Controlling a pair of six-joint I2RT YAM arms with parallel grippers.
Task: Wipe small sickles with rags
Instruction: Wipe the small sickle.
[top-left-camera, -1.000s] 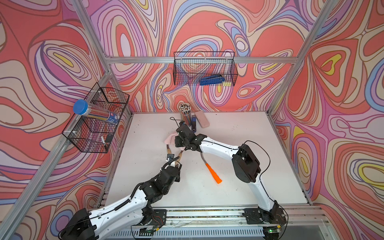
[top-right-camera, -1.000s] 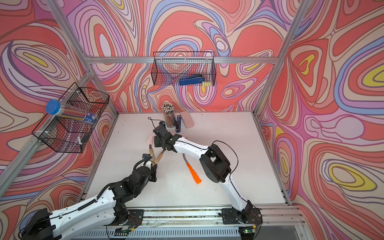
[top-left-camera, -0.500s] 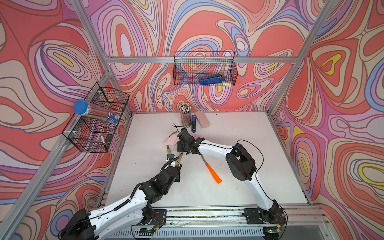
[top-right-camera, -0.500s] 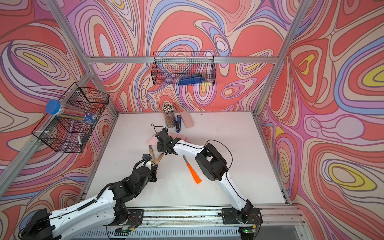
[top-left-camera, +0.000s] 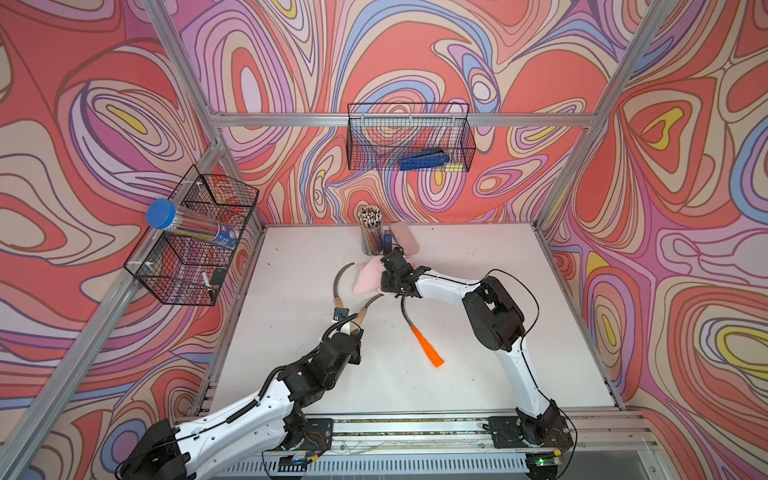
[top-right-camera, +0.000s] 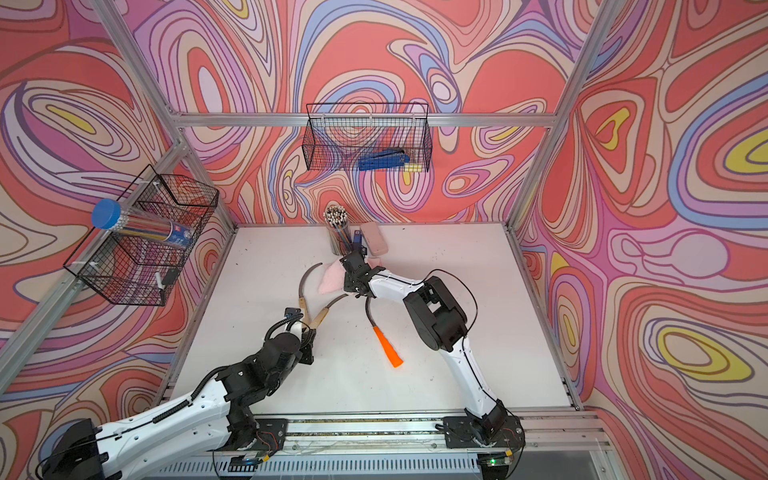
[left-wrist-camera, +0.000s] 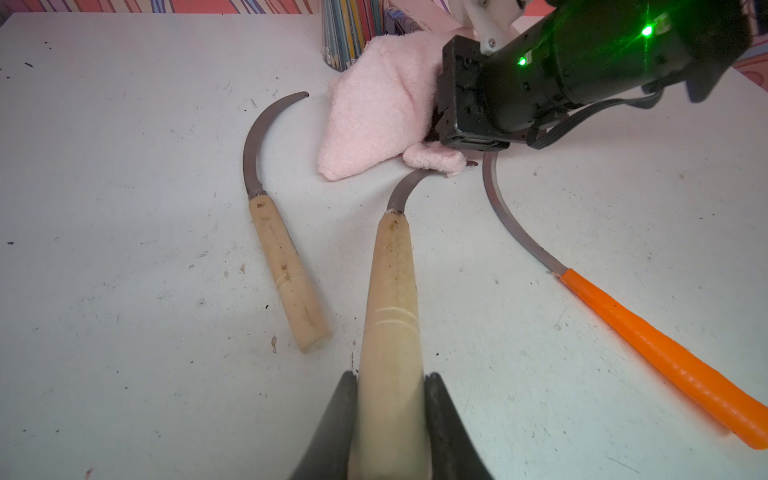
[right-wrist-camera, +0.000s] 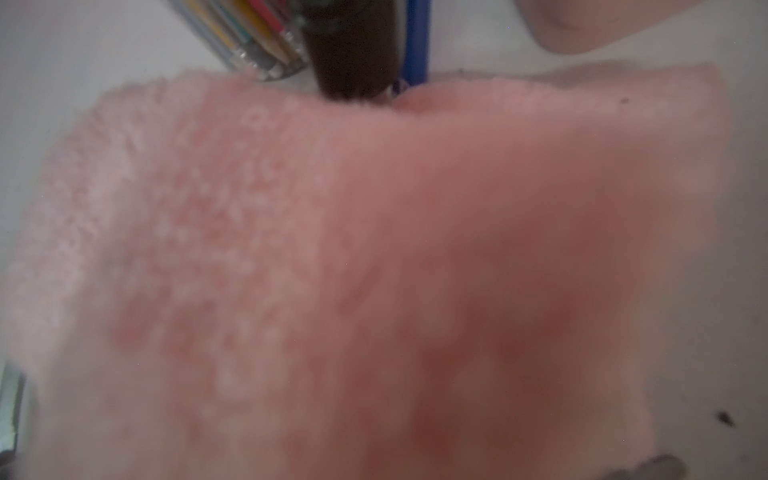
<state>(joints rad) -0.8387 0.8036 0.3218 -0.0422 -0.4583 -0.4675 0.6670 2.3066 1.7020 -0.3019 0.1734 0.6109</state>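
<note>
My left gripper (left-wrist-camera: 390, 382) is shut on the pale wooden handle of one small sickle (left-wrist-camera: 390, 299), near the table's front left in both top views (top-left-camera: 360, 318) (top-right-camera: 319, 319). A fold of the fuzzy pink rag (left-wrist-camera: 374, 112) covers that blade's tip. My right gripper (top-left-camera: 390, 282) is shut on the rag (top-left-camera: 368, 277) and presses it down there. The rag (right-wrist-camera: 332, 249) fills the right wrist view and hides the fingers. A second wooden-handled sickle (left-wrist-camera: 282, 262) lies loose to the left. The orange-handled sickle (top-left-camera: 426, 347) lies to the right, its blade tip under my right wrist.
A cup of coloured pencils (top-left-camera: 371, 232), a blue item (top-left-camera: 387, 241) and a smooth pink case (top-left-camera: 405, 237) stand just behind the rag. Wire baskets hang on the back wall (top-left-camera: 409, 141) and the left wall (top-left-camera: 195, 241). Dark specks dot the white table (top-left-camera: 478, 374).
My right gripper has dragged the rag to the right along the held sickle's blade, towards its tip. The left arm and the other two sickles have stayed put.
</note>
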